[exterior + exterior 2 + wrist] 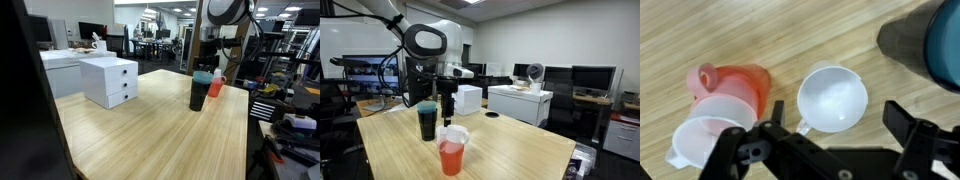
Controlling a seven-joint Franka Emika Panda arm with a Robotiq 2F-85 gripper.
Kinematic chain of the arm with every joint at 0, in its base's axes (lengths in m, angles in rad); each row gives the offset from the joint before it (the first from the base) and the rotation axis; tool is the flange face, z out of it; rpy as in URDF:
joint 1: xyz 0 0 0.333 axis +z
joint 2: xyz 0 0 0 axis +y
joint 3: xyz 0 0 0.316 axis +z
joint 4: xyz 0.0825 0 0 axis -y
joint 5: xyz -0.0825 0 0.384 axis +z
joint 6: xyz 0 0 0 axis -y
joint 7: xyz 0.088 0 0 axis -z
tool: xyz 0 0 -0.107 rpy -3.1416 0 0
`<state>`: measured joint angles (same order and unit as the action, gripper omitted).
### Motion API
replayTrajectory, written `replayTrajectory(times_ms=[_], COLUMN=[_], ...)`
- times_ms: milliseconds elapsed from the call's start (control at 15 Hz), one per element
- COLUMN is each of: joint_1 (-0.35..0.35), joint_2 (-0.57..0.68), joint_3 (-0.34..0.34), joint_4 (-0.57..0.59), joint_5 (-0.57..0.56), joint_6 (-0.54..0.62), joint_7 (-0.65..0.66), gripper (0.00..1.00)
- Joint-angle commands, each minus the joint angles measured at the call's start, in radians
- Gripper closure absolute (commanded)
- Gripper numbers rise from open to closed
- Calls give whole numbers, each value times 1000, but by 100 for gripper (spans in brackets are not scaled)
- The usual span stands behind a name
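tabletop [150, 140]: pale wood planks, carries everything here
drawers [110, 80]: white three-drawer box, well apart from the cups
tumbler [925, 40]: dark, tall, teal at the top; stands upright near the white cup, not touching it
claw [830, 122]: fingers spread wide, holding nothing; hangs over the white cup, and in an exterior view [447, 108] it looks clear of the cup
red cup [735, 88]: translucent red, just beside the white cup; a pale rim shows at its near end, and I cannot tell whether that is a second cup
white cup [833, 98]: small, round, open side up and empty, on the tabletop between tumbler and red cup, in line with the gap between the fingers
handle [802, 124]: short stub pointing toward the claw, partly hidden by it
handling: likely light, stiff, smooth plastic that skids or tips if nudged
hold: probably across the rim, one finger on each outer wall, clear of the handle
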<state>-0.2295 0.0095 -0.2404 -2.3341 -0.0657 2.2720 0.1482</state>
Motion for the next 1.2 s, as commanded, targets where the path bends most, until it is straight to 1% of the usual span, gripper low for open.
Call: replayTrajectory(times_ms=[0,200,400,600,1133], joint_1=[-7,-19,-26,-26,-30], joint_2=[-68,-73,-71,-60,-31], joint_3=[-3,-14,-23,-25,-31], joint_4=[-33,-51,-80,-101,-97], joint_5=[-48,-75,-69,-57,-56], joint_6=[-29,-47,-48,-21,52], joint_7=[47,75,78,85,207], gripper=[0,0,0,0,0])
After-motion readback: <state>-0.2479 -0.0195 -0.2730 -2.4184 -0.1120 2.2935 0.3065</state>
